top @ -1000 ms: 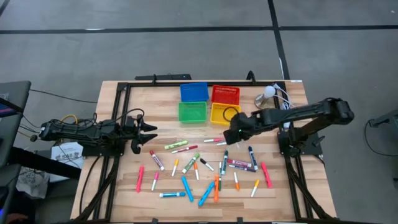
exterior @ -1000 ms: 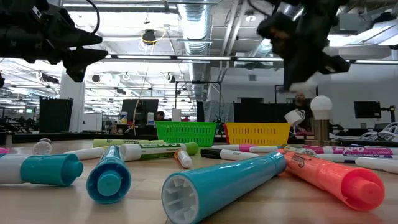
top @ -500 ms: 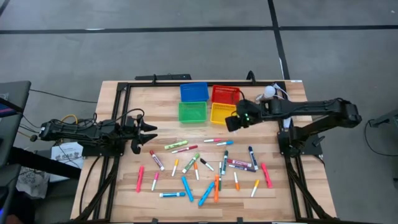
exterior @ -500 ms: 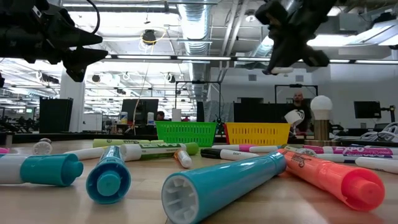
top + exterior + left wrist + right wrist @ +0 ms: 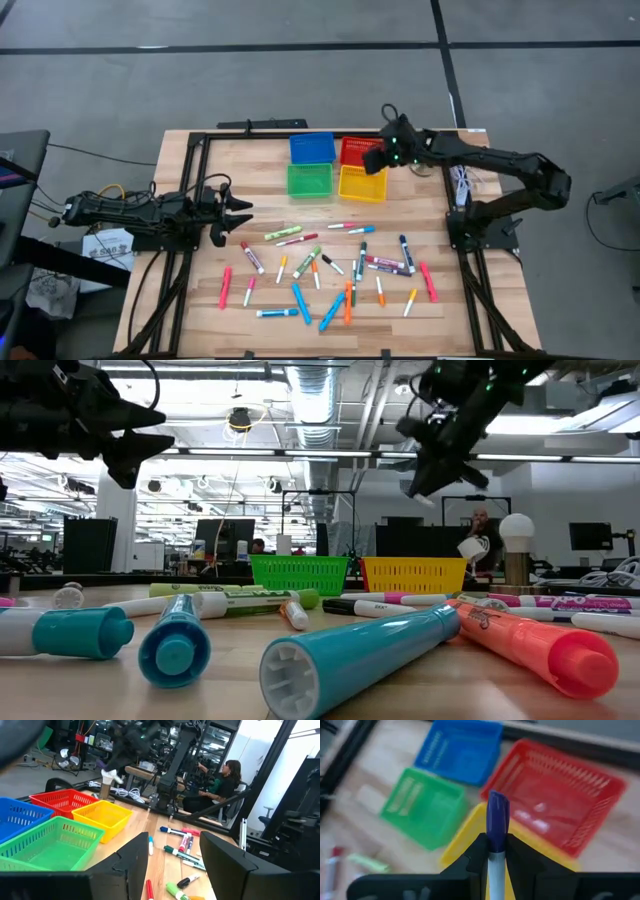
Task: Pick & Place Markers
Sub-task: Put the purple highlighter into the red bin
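Gripping a purple-capped marker point(image 5: 496, 827) upright between its fingers, the right hand point(image 5: 374, 160) hangs over the bins, red bin point(image 5: 555, 792) just past it, yellow bin point(image 5: 352, 189) under it. Blue bin point(image 5: 460, 750) and green bin point(image 5: 422, 807) lie further off. Left hand point(image 5: 232, 220) waits at the table's point(image 5: 250, 150) edge, fingers apart, loose markers point(image 5: 330, 265) scattered beside it.

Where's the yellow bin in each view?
High: yellow bin, rear centre, right of the green bin.
Low: in the distance, right of centre, beside the green bin.
Left wrist: left of centre, between green and red bins.
Right wrist: partly hidden behind the held marker; much of it shows on both sides.
Shared landmark: green bin.
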You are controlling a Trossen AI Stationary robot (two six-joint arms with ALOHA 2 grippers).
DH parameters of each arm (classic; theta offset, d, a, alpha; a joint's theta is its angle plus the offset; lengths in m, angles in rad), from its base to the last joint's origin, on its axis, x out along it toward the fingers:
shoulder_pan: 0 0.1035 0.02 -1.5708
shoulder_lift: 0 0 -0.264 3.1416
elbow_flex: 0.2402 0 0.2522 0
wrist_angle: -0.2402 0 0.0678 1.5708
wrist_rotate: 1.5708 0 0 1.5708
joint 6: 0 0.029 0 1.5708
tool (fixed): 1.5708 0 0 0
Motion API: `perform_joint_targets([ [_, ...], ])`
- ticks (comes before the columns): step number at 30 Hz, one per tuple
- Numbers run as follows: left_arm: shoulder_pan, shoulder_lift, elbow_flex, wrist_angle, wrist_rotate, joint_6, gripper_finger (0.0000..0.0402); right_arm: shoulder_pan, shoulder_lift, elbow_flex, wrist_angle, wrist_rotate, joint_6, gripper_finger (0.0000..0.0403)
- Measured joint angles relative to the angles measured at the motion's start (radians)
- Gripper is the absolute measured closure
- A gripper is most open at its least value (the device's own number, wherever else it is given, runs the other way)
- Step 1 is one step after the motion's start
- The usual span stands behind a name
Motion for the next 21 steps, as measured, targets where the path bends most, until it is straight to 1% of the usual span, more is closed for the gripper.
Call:
perform_joint_targets([
  [5, 0.0, 0.0, 0.0, 0.009, 0.0, 0.0, 0.0224, -0.106, 0.059, 0.0, 0.064, -0.022, -0.126, 0.0353],
  [9, 0.0, 0.0, 0.0, 0.018, 0.0, 0.0, 0.0224, -0.154, 0.13, 0.0, 0.164, -0.076, -0.189, 0.0353],
  [13, 0.0, 0.001, 0.0, 0.022, 0.0, 0.0, 0.0224, -0.184, 0.208, 0.0, 0.219, -0.118, -0.242, 0.0353],
  [21, 0.0, 0.001, 0.0, 0.034, 0.0, 0.0, 0.0224, -0.205, 0.334, 0.0, 0.264, -0.121, -0.31, 0.0353],
])
